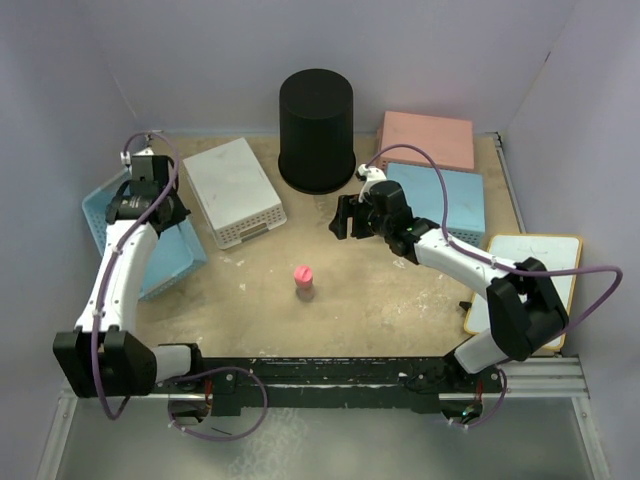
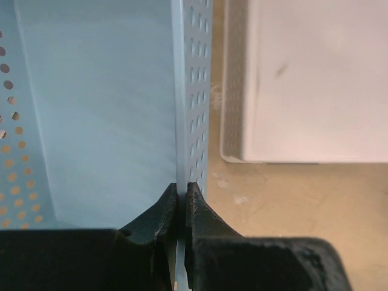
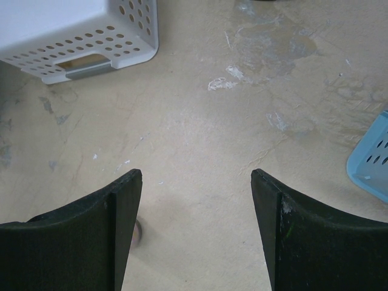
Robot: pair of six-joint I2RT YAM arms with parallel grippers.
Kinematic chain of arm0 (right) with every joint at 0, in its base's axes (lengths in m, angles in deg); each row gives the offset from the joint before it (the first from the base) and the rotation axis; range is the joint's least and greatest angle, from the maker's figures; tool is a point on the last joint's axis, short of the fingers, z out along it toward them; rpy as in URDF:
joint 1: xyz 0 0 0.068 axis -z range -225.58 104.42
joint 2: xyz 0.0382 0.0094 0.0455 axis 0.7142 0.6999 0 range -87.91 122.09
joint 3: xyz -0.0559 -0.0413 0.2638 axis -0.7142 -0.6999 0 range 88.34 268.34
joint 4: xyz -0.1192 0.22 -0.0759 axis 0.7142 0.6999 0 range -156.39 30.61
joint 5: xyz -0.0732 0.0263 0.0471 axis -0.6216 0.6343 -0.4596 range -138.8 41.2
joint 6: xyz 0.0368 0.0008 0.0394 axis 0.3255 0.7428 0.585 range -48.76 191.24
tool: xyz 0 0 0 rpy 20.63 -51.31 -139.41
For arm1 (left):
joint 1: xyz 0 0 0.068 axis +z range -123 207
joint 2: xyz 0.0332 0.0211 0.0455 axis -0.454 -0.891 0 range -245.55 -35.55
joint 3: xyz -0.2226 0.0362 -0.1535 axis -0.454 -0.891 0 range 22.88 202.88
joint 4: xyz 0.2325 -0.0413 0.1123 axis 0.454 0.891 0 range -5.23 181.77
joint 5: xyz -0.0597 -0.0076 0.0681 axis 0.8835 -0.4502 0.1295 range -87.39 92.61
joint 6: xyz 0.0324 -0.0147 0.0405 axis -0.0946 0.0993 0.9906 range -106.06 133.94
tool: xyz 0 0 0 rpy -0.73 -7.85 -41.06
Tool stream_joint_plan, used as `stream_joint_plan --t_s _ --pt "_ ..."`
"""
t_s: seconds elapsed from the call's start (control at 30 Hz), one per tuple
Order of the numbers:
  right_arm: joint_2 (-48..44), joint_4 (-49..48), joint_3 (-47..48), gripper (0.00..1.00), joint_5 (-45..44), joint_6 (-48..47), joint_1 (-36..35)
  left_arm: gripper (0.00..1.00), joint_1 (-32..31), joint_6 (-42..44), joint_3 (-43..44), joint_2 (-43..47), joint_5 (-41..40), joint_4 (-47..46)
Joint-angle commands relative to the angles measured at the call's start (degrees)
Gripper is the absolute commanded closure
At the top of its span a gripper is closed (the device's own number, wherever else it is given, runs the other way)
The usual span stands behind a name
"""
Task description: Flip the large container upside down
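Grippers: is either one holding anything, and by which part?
Left gripper is shut on the blue basket, pinching its perforated side wall. Right gripper is open, holding nothing.

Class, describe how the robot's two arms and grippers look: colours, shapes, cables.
The left arm and right arm have white links and black joint housings, with a purple cable looping along each. The left gripper and right gripper have dark, curved, tapered fingers.

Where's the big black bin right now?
In the top external view, the tall round black plastic bin stands far back in the middle, between the white perforated basket and the flat pink basket.
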Motion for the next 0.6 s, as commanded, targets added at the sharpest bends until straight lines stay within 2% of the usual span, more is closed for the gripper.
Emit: stream_joint_plan --t_s 0.0,0.17,0.4,0.5,0.57 --pt "-2.87 -1.77 -0.05 0.25 -1.48 -0.13 0.17 1.0 0.18 0.11 7.1 6.02 7.01 1.96" --pt "-3.49 -1.41 0.29 0.25 -2.37 -0.21 0.19 1.0 0.12 -0.79 11.97 8.27 16.93 0.68" --pt "-8.46 0.28 -0.33 0.25 -6.77 -0.72 0.17 1.0 -0.15 -4.75 19.81 7.11 29.77 -2.52" --pt "-12.36 1.82 -0.67 0.25 -8.92 -0.79 0.17 1.0 -1.28 -10.86 18.84 8.06 39.33 -11.6" --pt "-14.86 3.05 -0.29 0.25 -10.15 -1.23 0.18 1.0 -3.32 -18.15 15.05 9.5 44.13 -25.86"
